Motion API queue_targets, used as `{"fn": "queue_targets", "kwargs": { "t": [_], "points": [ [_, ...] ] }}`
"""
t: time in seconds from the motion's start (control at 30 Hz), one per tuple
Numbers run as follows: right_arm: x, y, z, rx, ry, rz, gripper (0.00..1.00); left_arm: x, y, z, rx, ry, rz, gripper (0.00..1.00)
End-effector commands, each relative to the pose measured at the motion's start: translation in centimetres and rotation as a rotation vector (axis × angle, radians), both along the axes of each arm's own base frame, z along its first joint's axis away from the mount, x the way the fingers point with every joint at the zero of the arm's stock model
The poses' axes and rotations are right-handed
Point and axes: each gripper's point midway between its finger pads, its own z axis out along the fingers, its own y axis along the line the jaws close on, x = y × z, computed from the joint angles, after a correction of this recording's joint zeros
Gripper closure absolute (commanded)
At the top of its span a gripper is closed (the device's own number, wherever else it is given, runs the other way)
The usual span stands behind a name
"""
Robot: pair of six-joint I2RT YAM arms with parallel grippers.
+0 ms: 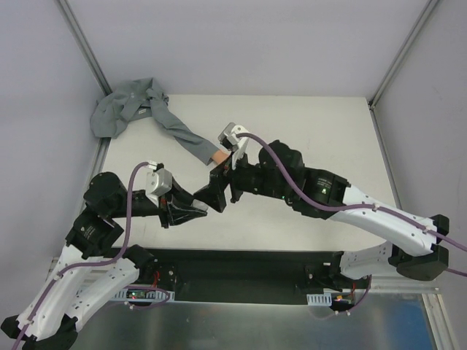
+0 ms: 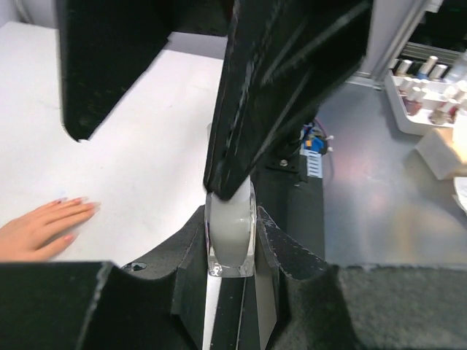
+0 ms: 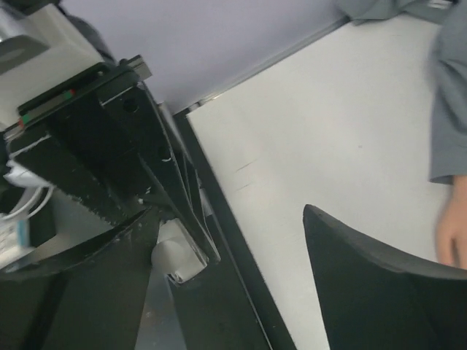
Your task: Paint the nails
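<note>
Nails [image 2: 87, 207] lie apart from the left fingers [image 2: 292, 251], clamped on a small bottle [image 2: 230, 237]; right fingers [image 3: 379, 284] spread open.

Even, diffuse overhead light fills the pale enclosure in the top view, leaving the white table [image 1: 306, 131] bright and only soft, faint shadows beneath the black arms [image 1: 292, 182]. In the left wrist view the black finger [image 2: 277, 95] nearest the lens looms blurred and almost featureless (the matte black swallows the light), while the small white bottle [image 2: 230, 237] carries a faint glint at its base. The right wrist view is slightly smeared, with the tabletop there a flat, near-overexposed white.
</note>
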Motion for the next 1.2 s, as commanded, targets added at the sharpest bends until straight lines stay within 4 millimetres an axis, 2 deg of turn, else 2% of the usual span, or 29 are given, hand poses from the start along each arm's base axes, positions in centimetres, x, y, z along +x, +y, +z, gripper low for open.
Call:
{"fn": "queue_targets", "kwargs": {
  "t": [0.0,0.1,0.4,0.43,0.57,0.63,0.77,1.07,1.17],
  "points": [
    [-4.0,-1.5,3.1,0.092,-0.004,0.332,0.14,-3.6,0.3,1.9,-0.054,-0.012,-0.151,1.0],
    [-5.9,-2.0,3.7,0.121,0.04,0.491,0.12,-4.7,0.5,2.5,-0.06,0.019,-0.206,1.0],
    [-6.0,-2.1,4.8,0.188,0.03,0.534,0.05,-5.6,0.6,4.2,-0.076,0.033,-0.244,1.0],
    [-6.1,-1.8,5.6,0.227,0.04,0.542,0.05,-5.5,0.6,4.3,-0.076,0.039,-0.244,1.0],
    [-6.2,-0.8,5.4,0.248,0.06,0.57,0.06,-4.9,0.1,4.5,-0.069,0.061,-0.252,1.0],
    [-5.4,-0.7,5.3,0.247,0.054,0.526,0.08,-4.7,0.0,4.6,-0.074,0.052,-0.248,1.0],
    [-4.6,-0.8,5.3,0.251,0.04,0.477,0.19,-4.0,-0.4,4.5,-0.074,0.061,-0.236,1.0],
    [-5.4,-0.5,4.1,0.237,0.064,0.529,0.36,-3.4,-0.6,4.9,-0.081,0.056,-0.217,1.0],
    [-5.0,-0.4,3.6,0.229,0.066,0.511,0.47,-3.2,-0.6,5.0,-0.083,0.055,-0.209,1.0]
  ]
}}
